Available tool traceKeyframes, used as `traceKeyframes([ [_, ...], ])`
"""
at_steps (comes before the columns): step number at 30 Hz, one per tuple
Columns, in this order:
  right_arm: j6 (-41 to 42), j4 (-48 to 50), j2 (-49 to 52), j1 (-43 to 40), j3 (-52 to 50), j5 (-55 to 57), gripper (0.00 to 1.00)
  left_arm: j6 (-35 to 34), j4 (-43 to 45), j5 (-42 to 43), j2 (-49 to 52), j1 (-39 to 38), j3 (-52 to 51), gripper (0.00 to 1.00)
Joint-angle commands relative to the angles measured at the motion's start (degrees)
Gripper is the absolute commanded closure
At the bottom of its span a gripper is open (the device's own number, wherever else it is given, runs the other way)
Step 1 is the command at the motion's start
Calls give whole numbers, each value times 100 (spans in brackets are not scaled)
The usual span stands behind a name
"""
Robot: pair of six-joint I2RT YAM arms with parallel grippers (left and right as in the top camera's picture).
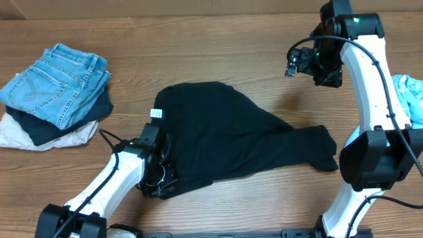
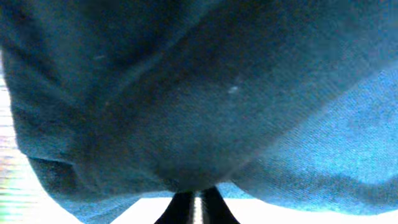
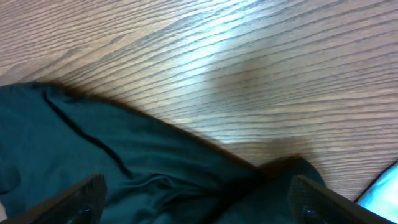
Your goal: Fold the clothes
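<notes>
Reads as the flatten-out step, no fold made yet: large plain black short-sleeved fabric T-shirt [image 1: 225,135] bunched mid-frame on the brown wood-grain table [image 1: 218,46], small white neck tag [image 1: 156,114] at its left edge. Clamped on the shirt's lower-left edge with the left gripper [image 1: 157,177]; hovering at upper right with the right gripper [image 1: 310,63], fingers [image 3: 84,196] wide apart, holding nothing. Next likely calls for dropping the right gripper onto the shirt's right end, then pulling apart to spread flat.
</notes>
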Motion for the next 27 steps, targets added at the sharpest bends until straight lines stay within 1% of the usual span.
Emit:
traceKeyframes([
  [1,-20,57,-109,-15,109,105,2,446,-407,-94,-98,-9,704,96],
  [2,-20,55,-109,-15,109,105,2,595,-671,-103,-98,-11,929,95],
  [5,-20,52,-109,-15,109,105,2,640,-1211,-149,-96,-74,1067,78],
  [7,-20,50,-109,-15,109,105,2,247,-1349,-291,-98,-188,872,54],
  [8,-20,52,-109,-15,109,103,2,31,-1329,-356,-96,-223,776,48],
  [10,-20,50,-109,-15,109,105,2,-509,-1239,-463,-96,-236,511,32],
  [11,-20,50,-109,-15,109,105,2,-658,-1165,-470,-96,-234,378,28],
  [13,-20,50,-109,-15,109,105,2,-831,-1049,-516,-96,-234,155,24],
  [16,-20,55,-109,-15,109,105,2,-861,-693,-752,-96,-234,-109,23],
  [17,-20,55,-109,-15,109,103,2,-863,-573,-914,-96,-234,-166,24],
  [18,-20,55,-109,-15,109,103,2,-883,-404,-988,-96,-234,-203,28],
  [19,-20,55,-109,-15,109,103,2,-874,-256,-992,-87,-234,-212,34],
  [20,-20,55,-109,-15,109,105,2,-835,-129,-1001,-87,-234,-210,37],
  [21,-20,52,-109,-15,109,103,2,-835,9,-981,-87,-229,-208,49],
  [22,-20,52,-109,-15,109,105,2,-804,122,-986,-87,-229,-208,64],
  [23,-20,52,-109,-15,109,105,2,-684,269,-1008,-87,-221,-208,76],
  [24,-22,52,-109,-15,109,105,2,-570,374,-999,-90,-201,-186,87],
  [25,-22,55,-109,-17,109,107,2,-501,376,-984,-90,-162,-114,96],
  [27,-20,52,-109,-17,109,199,2,-317,146,-890,-109,-37,240,96],
])
